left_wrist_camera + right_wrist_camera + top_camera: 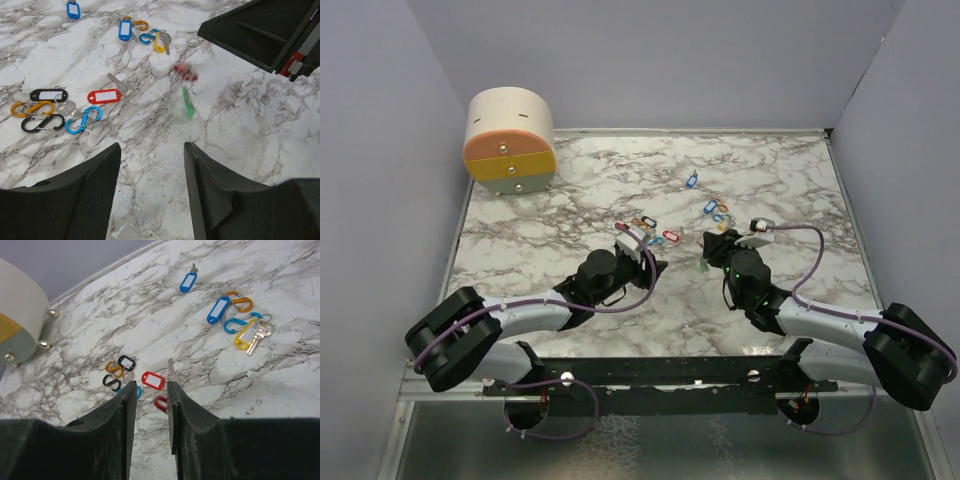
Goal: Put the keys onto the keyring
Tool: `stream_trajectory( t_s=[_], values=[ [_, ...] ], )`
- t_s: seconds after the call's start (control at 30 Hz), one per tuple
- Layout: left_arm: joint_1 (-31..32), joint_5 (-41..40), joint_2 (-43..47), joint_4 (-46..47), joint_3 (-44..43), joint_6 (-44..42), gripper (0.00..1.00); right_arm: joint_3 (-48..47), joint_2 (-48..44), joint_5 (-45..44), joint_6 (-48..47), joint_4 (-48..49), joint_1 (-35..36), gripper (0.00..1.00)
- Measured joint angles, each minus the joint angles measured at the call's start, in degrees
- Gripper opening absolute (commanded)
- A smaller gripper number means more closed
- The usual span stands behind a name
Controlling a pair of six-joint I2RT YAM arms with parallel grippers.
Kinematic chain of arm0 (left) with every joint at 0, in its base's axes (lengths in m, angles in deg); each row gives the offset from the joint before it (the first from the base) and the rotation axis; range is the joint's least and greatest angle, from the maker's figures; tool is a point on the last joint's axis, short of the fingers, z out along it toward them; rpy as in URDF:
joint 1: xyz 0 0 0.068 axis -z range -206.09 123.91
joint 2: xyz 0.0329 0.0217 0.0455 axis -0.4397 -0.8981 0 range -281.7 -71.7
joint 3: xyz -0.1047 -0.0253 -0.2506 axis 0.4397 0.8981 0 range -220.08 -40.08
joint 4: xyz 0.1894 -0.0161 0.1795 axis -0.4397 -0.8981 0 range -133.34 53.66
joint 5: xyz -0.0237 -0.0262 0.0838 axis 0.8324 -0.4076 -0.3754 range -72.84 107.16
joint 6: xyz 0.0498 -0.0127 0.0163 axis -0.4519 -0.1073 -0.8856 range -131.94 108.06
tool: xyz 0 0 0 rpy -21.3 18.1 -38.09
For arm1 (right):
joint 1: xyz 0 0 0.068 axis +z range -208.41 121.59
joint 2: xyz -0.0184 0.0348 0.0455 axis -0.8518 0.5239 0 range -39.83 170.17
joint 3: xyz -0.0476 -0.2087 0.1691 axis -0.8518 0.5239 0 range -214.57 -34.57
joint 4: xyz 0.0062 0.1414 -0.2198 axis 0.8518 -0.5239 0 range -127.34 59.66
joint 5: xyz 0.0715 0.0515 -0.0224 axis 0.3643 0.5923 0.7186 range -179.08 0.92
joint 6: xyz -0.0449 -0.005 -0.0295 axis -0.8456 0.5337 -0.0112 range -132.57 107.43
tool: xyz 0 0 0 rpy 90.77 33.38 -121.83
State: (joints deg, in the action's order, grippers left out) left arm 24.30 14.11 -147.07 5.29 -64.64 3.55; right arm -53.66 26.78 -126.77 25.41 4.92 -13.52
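**A:** State of the hands?

**B:** The left hand (152,150) has its fingers apart and is empty. The right hand (150,387) shows a narrow gap and has let go of a red piece (161,402).

**A:** Step?

**B:** Release. The keys (104,96) lie on the counter (250,150), ahead-left of the left hand. Next, descend and close on one.

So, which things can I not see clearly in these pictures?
Left wrist view: red and green pieces, blurred, shape unclear.
Right wrist view: the right claw partly covers a red piece.
Top view: keys too small to tell apart.
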Motion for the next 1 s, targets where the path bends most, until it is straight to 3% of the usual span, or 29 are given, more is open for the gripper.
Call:
stream_trajectory(
  t_s=[0.07, 0.43, 0.6, 0.73, 1.0],
  values=[
    [0.0, 0.0, 0.1, 0.0, 0.1, 0.0, 0.56, 0.0, -0.3, -0.3, 0.3, -0.8, -0.1, 0.37],
    [0.0, 0.0, 1.5, 0.3, 0.9, 0.0, 0.56, -1.3, -0.2, -2.3, 0.8, -6.0, -0.7, 0.45],
    [0.0, -0.1, 1.6, 0.3, 1.0, 0.0, 0.56, -3.8, 1.9, -2.3, 0.5, -9.0, -0.8, 0.58],
    [0.0, -0.5, 1.6, 0.3, 0.9, 0.0, 0.56, -9.7, 7.1, -1.1, 0.2, -14.4, -0.8, 0.57],
    [0.0, -1.0, 1.6, 0.2, 1.0, 0.0, 0.56, -19.3, 17.5, 5.7, 1.6, -26.3, -2.6, 0.46]
  ],
)
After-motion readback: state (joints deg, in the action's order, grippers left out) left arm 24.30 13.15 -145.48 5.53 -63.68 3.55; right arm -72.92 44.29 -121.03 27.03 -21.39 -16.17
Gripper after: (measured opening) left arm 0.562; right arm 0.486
